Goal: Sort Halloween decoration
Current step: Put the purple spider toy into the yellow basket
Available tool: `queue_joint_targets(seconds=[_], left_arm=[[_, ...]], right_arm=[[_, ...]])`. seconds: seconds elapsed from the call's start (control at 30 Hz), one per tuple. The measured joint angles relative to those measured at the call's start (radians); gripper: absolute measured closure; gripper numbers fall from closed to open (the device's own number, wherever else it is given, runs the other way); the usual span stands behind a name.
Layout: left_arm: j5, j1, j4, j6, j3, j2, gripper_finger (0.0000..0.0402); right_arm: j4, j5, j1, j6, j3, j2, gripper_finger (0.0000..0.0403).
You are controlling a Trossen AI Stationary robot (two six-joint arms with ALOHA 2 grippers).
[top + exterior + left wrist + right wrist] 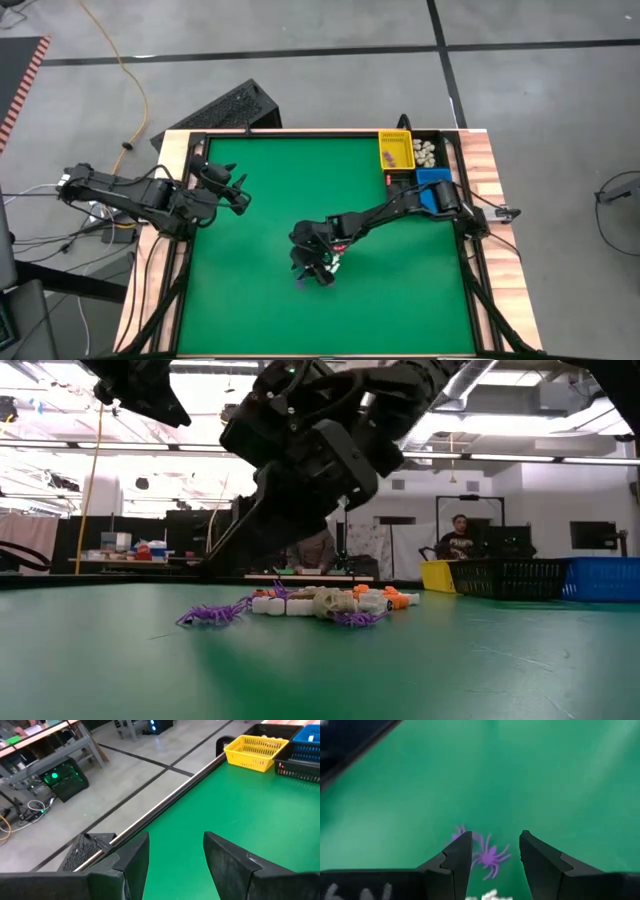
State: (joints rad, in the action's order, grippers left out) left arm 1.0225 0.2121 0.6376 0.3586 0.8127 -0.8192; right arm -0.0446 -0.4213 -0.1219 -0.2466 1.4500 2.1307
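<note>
The Halloween decoration lies as a small pile [320,603] of cream-white, orange and purple trinkets on the green mat [400,290] near the table's middle. A purple spider [215,614] rests on the mat at the pile's edge. My right gripper [495,837] hovers open above the pile, slanting down. Another purple spider [490,856] shows on the mat below the gap between its fingers, and cream pieces [490,895] sit close by. In the high view the right gripper [318,265] covers most of the pile. My left gripper [243,195] waits open at the mat's left side, holding nothing.
A yellow bin [395,152], a black bin [428,152] with cream pieces in it and a blue bin [433,185] stand at the far right corner. A raised frame [185,250] runs around the mat. A person [460,540] sits in the room beyond.
</note>
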Motion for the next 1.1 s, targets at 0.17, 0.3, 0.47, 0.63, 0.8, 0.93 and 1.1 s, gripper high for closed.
queue_joint_targets(seconds=[0.17,0.3,0.47,0.63,0.8,0.93,1.1], left_arm=[[-0.005,0.0,0.0,0.0,0.0,0.0,0.0223],[-0.005,0.0,0.0,0.0,0.0,0.0,0.0223],[-0.005,0.0,0.0,0.001,0.0,0.0,0.0223],[-0.005,-0.001,0.0,0.002,0.0,0.0,0.0223],[-0.005,-0.001,0.0,0.002,0.0,0.0,0.0223],[-0.005,-0.001,0.0,0.003,0.0,0.0,0.0223],[-0.005,-0.001,0.0,0.004,0.0,0.0,0.0223]], right_arm=[[-0.057,0.0,0.0,-0.099,0.004,0.0,0.0219],[-0.044,0.0,-0.01,-0.151,0.006,0.013,0.0219],[-0.045,0.001,-0.036,-0.243,0.007,0.041,0.0219],[-0.014,0.008,-0.053,-0.269,0.007,0.063,0.0219],[-0.023,0.016,-0.044,-0.217,0.007,0.064,0.0233],[-0.025,0.023,-0.033,-0.181,0.007,0.065,0.0265],[-0.023,0.055,-0.027,-0.155,0.007,0.065,0.0304]])
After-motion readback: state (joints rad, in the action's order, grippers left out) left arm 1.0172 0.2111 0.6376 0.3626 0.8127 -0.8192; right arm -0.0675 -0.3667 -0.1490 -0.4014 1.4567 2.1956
